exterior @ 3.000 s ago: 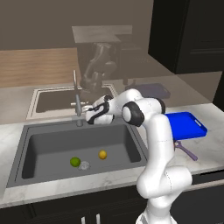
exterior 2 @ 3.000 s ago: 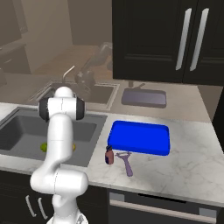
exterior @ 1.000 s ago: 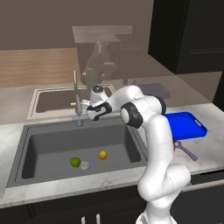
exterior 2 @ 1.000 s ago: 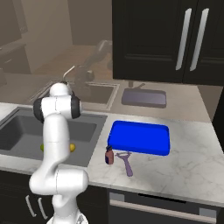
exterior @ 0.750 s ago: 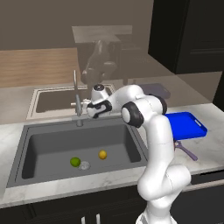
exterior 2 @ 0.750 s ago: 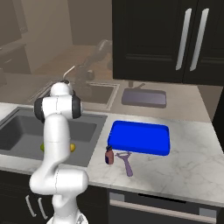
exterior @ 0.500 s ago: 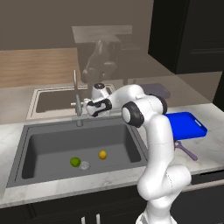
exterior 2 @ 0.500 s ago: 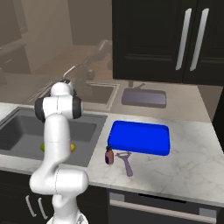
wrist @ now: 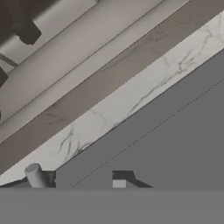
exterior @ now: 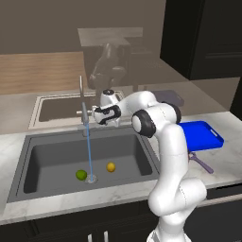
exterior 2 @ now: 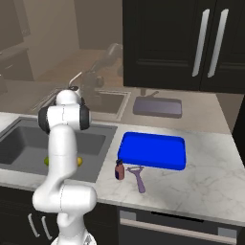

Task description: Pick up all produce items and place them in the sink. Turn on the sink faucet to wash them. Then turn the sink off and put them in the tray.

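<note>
the two produce items lie on the floor of the sink (exterior: 33, 156), the green fruit (exterior: 81, 175) just beside the drain and the yellow fruit (exterior: 110, 167) a little further from it, towards the tray (exterior: 203, 136) that sits on the bench beyond the sink's far end. both are small, round and smooth-skinned, one lime green and one yellow-orange. wet under the running stream, they will likely be light, firm and slippery, prone to roll; best taken across the widest middle, from above. the gripper (exterior: 94, 115) hangs just beside the sink faucet (exterior: 83, 111), by its side lever; whether its jaws are parted or holding anything i cannot tell.
</note>
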